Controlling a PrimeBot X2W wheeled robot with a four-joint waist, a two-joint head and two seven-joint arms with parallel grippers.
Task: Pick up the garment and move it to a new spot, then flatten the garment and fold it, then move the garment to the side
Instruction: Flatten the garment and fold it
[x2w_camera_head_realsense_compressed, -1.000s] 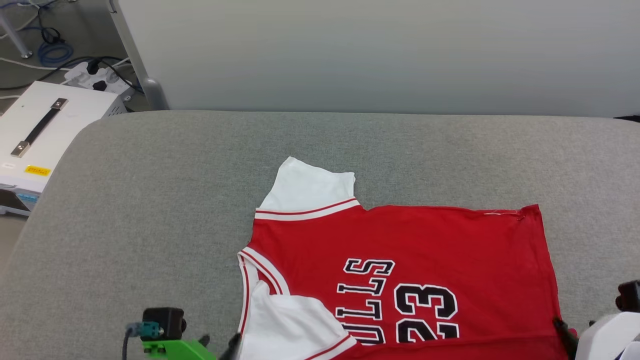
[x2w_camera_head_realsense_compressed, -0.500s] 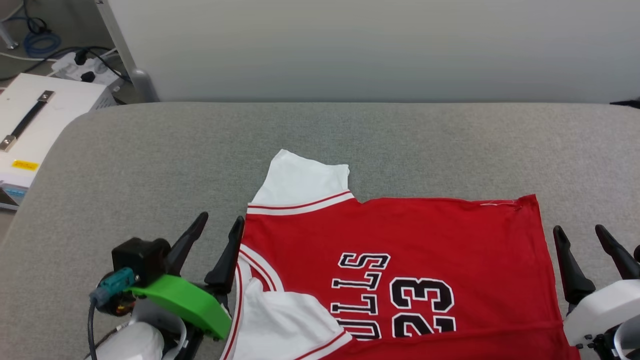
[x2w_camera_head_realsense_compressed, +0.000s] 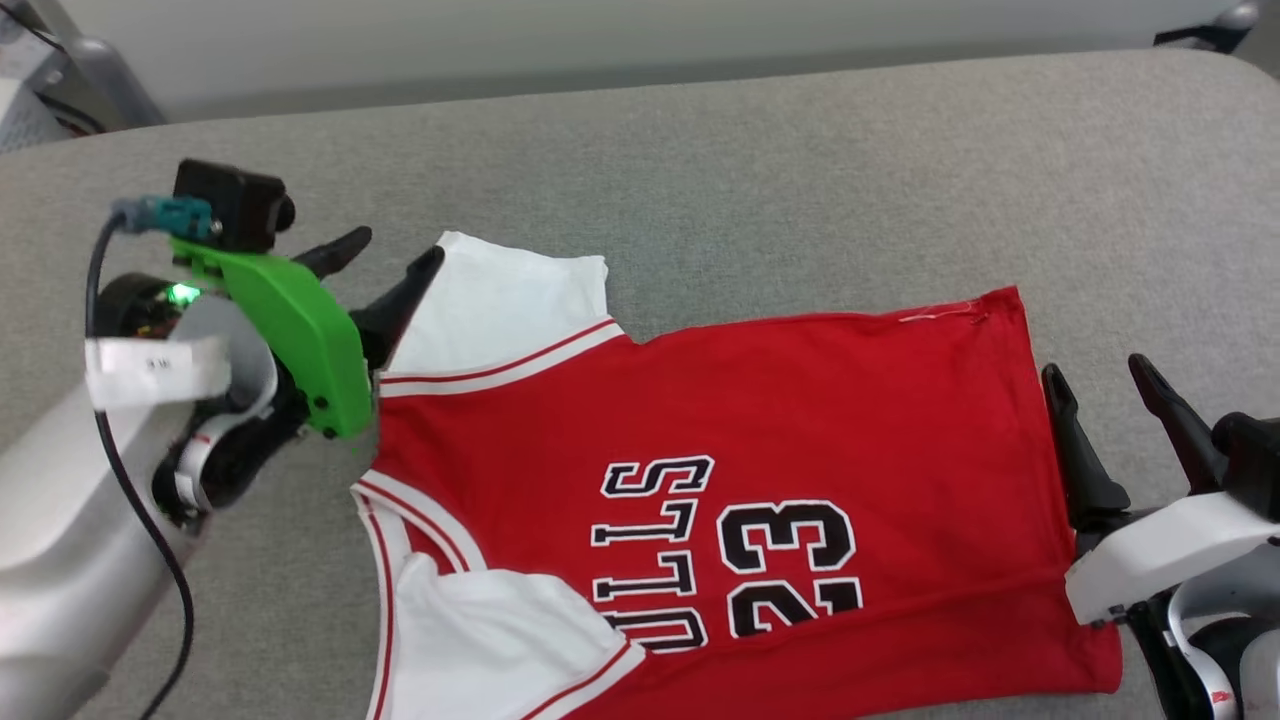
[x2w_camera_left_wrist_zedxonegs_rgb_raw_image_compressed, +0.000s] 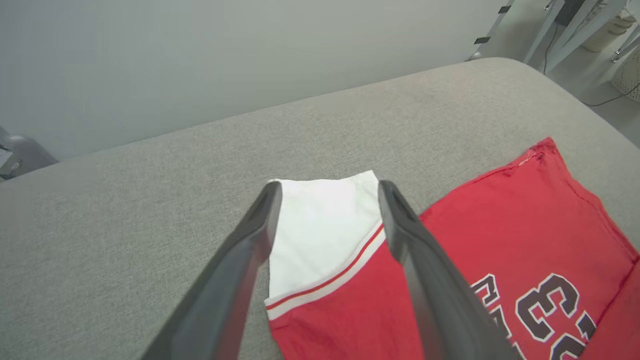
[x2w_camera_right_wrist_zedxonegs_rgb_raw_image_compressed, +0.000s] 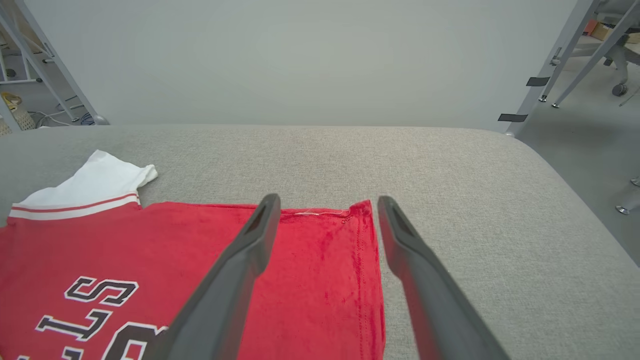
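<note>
The garment (x2w_camera_head_realsense_compressed: 800, 420) is a red jersey lying front up on the grey cushion, collar to the left and hem to the right. Its far white sleeve (x2w_camera_head_realsense_compressed: 500, 300) is spread out. The near sleeve (x2w_camera_head_realsense_compressed: 490, 640) is folded onto the front. My left gripper (x2w_camera_head_realsense_compressed: 392, 250) is open at the far sleeve's left edge. In the left wrist view its fingers (x2w_camera_left_wrist_zedxonegs_rgb_raw_image_compressed: 240, 260) straddle that sleeve (x2w_camera_left_wrist_zedxonegs_rgb_raw_image_compressed: 320, 225). My right gripper (x2w_camera_head_realsense_compressed: 1095, 372) is open just off the hem. In the right wrist view the hem's far corner (x2w_camera_right_wrist_zedxonegs_rgb_raw_image_compressed: 357, 212) lies between its fingertips (x2w_camera_right_wrist_zedxonegs_rgb_raw_image_compressed: 395, 235).
The grey cushioned surface (x2w_camera_head_realsense_compressed: 800, 180) stretches well beyond the jersey at the far side and to the left. A pale wall (x2w_camera_right_wrist_zedxonegs_rgb_raw_image_compressed: 300, 60) rises behind it. Metal frame legs (x2w_camera_right_wrist_zedxonegs_rgb_raw_image_compressed: 550, 65) stand past the rounded right edge, and another leg (x2w_camera_head_realsense_compressed: 100, 70) stands at the far left.
The head camera has tilted down and turned. My left gripper has moved forward from beside the collar to the far sleeve. The right gripper has risen into view beside the hem.
</note>
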